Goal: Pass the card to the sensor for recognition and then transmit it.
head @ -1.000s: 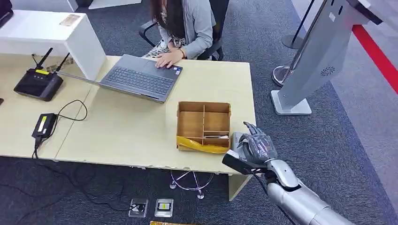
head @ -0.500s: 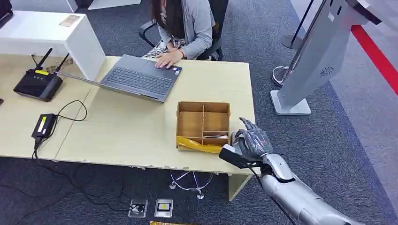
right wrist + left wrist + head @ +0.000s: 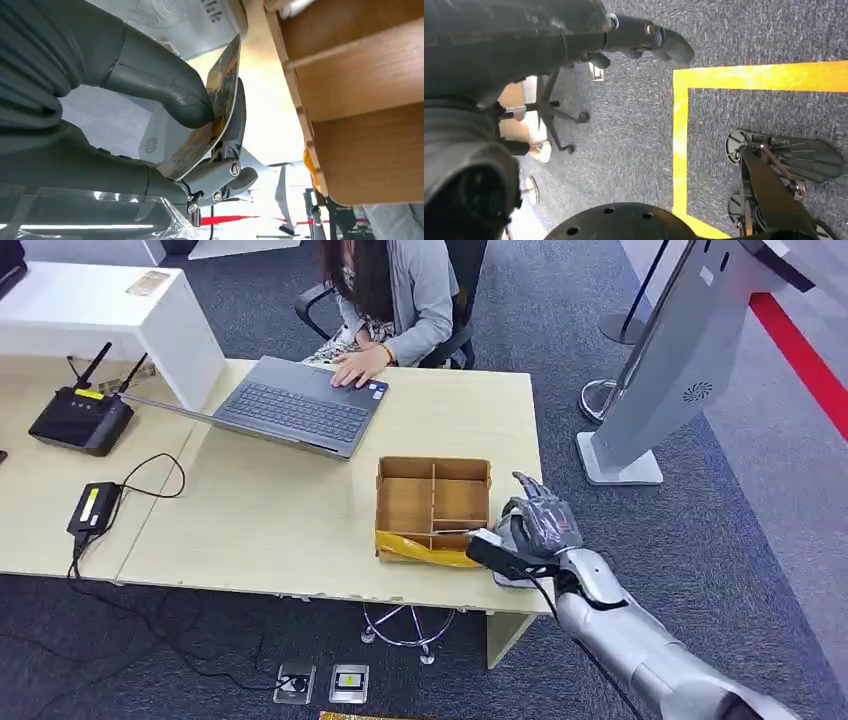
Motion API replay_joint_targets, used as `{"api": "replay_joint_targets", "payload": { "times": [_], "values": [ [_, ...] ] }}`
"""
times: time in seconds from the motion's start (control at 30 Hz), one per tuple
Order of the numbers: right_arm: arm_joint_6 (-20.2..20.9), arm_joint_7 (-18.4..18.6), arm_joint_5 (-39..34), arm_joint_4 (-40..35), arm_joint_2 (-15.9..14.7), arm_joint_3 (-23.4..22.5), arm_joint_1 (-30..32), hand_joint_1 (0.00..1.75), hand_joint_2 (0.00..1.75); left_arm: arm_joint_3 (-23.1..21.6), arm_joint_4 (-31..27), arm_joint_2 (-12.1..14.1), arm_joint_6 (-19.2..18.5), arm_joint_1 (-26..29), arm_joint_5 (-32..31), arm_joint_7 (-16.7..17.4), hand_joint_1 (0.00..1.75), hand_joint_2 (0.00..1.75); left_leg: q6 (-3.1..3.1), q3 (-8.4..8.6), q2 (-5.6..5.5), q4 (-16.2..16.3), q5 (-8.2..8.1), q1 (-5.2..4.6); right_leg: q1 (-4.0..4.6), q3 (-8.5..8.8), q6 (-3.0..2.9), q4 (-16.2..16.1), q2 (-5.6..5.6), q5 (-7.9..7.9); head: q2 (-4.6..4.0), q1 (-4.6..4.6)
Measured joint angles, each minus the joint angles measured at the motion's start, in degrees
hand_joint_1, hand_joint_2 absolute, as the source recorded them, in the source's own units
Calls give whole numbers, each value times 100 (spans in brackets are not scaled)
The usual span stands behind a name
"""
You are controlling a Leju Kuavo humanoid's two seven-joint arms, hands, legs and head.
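Your right hand (image 3: 535, 530) sits over the near right corner of the table (image 3: 270, 510), just beside the right wall of the cardboard box (image 3: 433, 508). From the right wrist view you can see it pinching the card (image 3: 210, 115) between the thick thumb and the darker fingers (image 3: 235, 120) behind it. The card is held on edge, its printed face turned toward the thumb and slightly bowed. Its long axis runs along the box's side wall, one end reaching past the fingertips and the other back toward the palm. From the head view you cannot make out the card itself; the hand hides it.

Your left hand (image 3: 644, 40) hangs low over grey carpet crossed by a yellow floor line (image 3: 681, 145), fingers loosely extended with nothing in them.

Across the table a person (image 3: 395, 300) sits with one hand on a laptop (image 3: 295, 405). A grey kiosk stand (image 3: 670, 370) rises from the floor to the right of the table.
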Motion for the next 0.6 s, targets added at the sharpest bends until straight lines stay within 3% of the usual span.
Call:
{"api": "replay_joint_targets", "payload": {
  "times": [0.23,0.37,0.6],
  "values": [
    [7,173,392,-77,105,7,-314,175,175,-20,2,28,-55,0,-48,4,0,0,-1,-1,1,0,1,-1,-1,1,-1,1,3,4,0,0],
    [336,456,841,-304,208,-9,-722,175,175,-37,9,52,-146,-1,-111,4,0,0,-7,0,1,0,5,-1,-1,0,-1,1,2,4,0,2],
    [468,485,1359,-350,492,-24,-1123,175,175,-81,13,61,-214,-2,-195,-44,0,0,-7,-1,0,0,5,2,1,0,-1,2,2,4,0,0]
  ]
}}
